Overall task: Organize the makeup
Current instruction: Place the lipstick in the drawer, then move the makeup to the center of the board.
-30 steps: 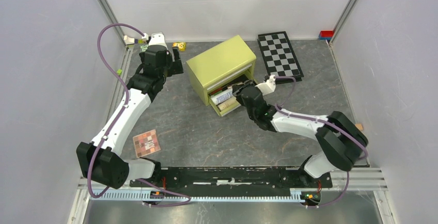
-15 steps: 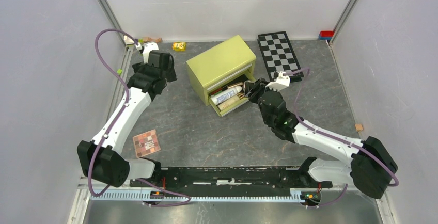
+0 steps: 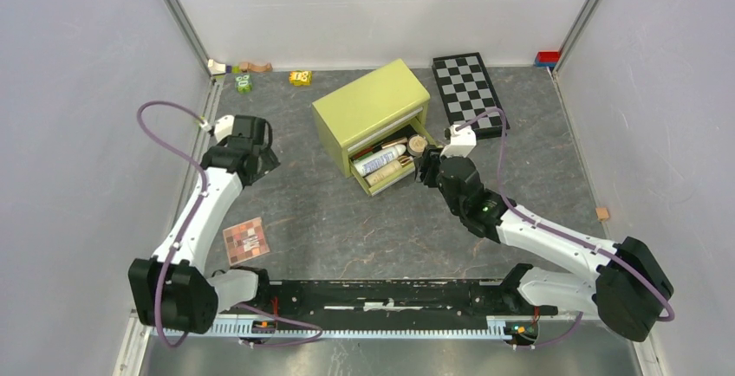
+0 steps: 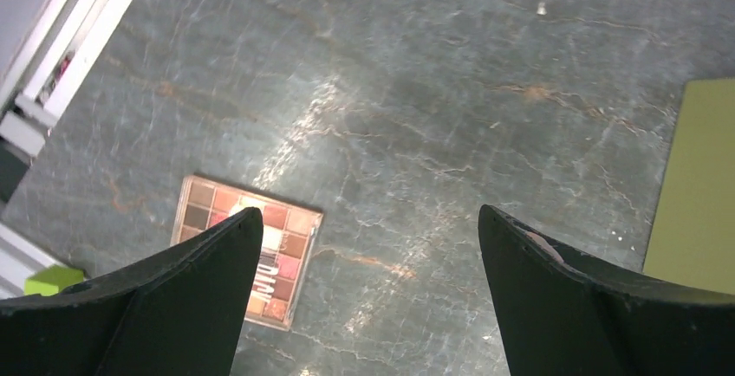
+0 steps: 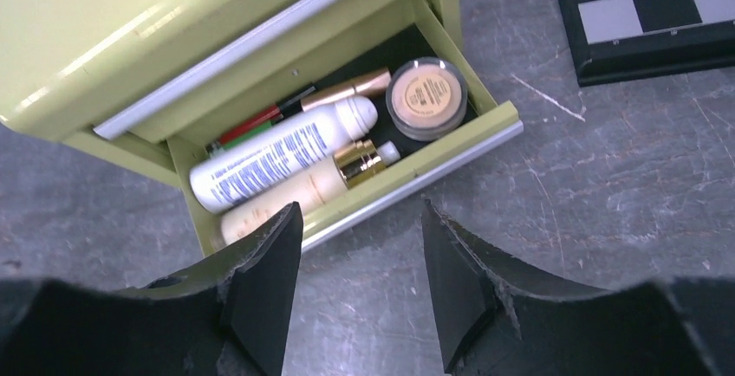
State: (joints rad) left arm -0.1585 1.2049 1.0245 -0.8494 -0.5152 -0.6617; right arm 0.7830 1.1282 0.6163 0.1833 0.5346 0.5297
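Yellow-green cabinet (image 3: 371, 103), drawer (image 5: 451, 155) open. Inside it: white tube (image 5: 282, 155), beige bottle (image 5: 299, 192) with gold cap, peach compact (image 5: 426, 96), red stick (image 5: 250, 125) at the back. Palette (image 4: 247, 259) lies flat on the table (image 4: 433, 90) at the near left, well apart from the cabinet. It looks like the last piece out.

Left gripper (image 4: 368, 216): fingers spread wide, nothing held, above the table with the palette partly under its left finger. Right gripper (image 5: 360, 211): fingers apart, empty, just in front of the drawer lip.

Next, my read: left centres over the palette, descends, pinches an edge, then carries it into the drawer. It's flat and thin, so there's slip risk.

Writing: blue print on the tube, too blurred to read. No brand legible.
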